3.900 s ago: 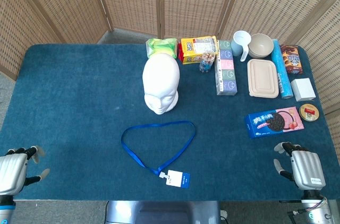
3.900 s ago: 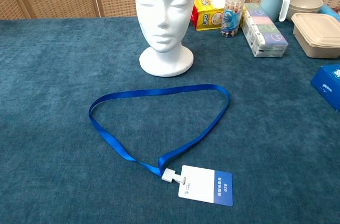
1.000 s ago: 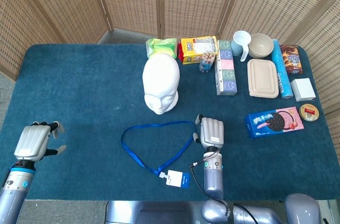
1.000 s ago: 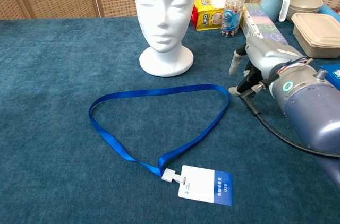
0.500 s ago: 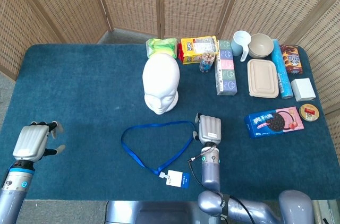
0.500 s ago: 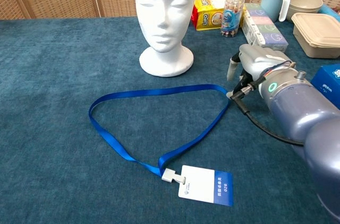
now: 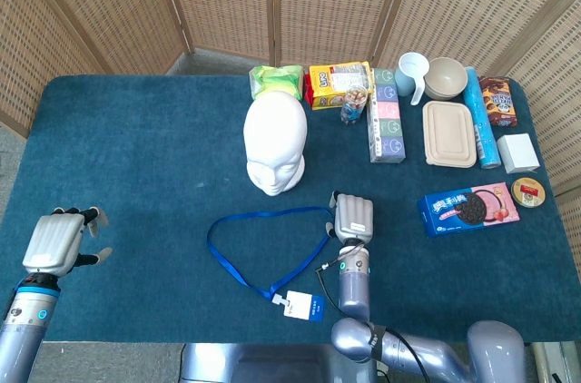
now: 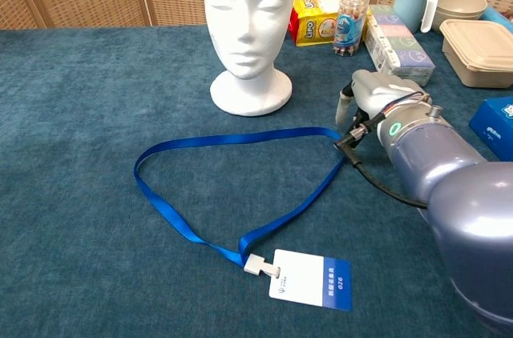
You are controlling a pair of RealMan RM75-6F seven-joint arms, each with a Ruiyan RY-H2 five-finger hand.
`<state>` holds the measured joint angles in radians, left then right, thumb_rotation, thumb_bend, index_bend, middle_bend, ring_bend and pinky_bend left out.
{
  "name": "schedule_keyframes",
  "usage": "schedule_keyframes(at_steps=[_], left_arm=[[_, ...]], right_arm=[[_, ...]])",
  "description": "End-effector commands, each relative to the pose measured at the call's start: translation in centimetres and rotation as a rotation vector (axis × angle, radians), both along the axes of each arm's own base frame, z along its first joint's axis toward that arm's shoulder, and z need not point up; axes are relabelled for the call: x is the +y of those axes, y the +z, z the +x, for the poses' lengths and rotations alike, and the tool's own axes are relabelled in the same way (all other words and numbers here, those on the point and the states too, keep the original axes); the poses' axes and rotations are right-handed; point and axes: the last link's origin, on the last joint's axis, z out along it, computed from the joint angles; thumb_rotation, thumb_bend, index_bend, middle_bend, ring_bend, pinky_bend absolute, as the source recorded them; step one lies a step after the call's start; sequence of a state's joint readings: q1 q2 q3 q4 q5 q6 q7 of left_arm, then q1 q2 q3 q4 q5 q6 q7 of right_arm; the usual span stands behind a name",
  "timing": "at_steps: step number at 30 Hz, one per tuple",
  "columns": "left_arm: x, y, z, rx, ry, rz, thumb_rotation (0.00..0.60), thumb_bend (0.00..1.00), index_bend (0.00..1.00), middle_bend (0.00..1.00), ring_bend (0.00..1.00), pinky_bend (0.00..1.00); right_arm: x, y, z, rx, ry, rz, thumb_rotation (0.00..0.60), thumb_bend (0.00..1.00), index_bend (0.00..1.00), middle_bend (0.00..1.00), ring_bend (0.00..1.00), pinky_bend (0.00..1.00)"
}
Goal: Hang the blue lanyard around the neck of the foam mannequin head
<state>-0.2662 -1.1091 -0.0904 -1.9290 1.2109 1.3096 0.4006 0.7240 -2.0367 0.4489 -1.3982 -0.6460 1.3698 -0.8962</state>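
Blue lanyard [image 7: 272,251] lies flat in an open loop on the blue tablecloth [image 7: 136,156], near side of the foam mannequin head [image 7: 275,149], which stands upright. White badge [image 7: 302,306] at the loop's near end. Right hand [image 7: 353,217] sits at the loop's right corner, fingers [image 8: 345,106] pointing down beside the strap; whether they touch it cannot be told, and no grip shows. Left hand [image 7: 56,242] at near left, well apart, fingers spread, holding nothing.

Blue lanyard [image 8: 232,186], white foam mannequin head [image 8: 247,14], dark teal tablecloth [image 8: 72,114].
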Motion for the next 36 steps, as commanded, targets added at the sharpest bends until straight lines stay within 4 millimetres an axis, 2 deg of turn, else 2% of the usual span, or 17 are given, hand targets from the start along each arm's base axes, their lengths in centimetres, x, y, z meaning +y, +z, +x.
schedule_keyframes(at_steps=[1,12,20,36], left_arm=[[0.0,0.0,-0.1,0.001,0.002,0.001,0.583,0.13,0.46,0.57,0.47,0.38],[0.3,0.0,-0.1,-0.001,0.002,0.003,0.582,0.13,0.46,0.57,0.47,0.38],[0.9,0.7,0.3,-0.009,0.001,0.036,0.584,0.13,0.46,0.57,0.47,0.38],[0.9,0.5,0.5,-0.015,0.027,0.005,0.585,0.13,0.46,0.57,0.47,0.38]], right_arm=[[-0.1,-0.1,0.0,0.004,-0.001,0.000,0.600,0.30,0.43,0.92,1.00,1.00],[-0.5,-0.5,-0.9,0.035,-0.027,0.008,0.600,0.30,0.44,0.92,1.00,1.00],[-0.6,-0.5,-0.9,0.036,-0.023,0.006,0.600,0.32,0.48,0.92,1.00,1.00],[-0.9,-0.8,-0.9,0.050,-0.022,0.021,0.600,0.37,0.50,0.92,1.00,1.00]])
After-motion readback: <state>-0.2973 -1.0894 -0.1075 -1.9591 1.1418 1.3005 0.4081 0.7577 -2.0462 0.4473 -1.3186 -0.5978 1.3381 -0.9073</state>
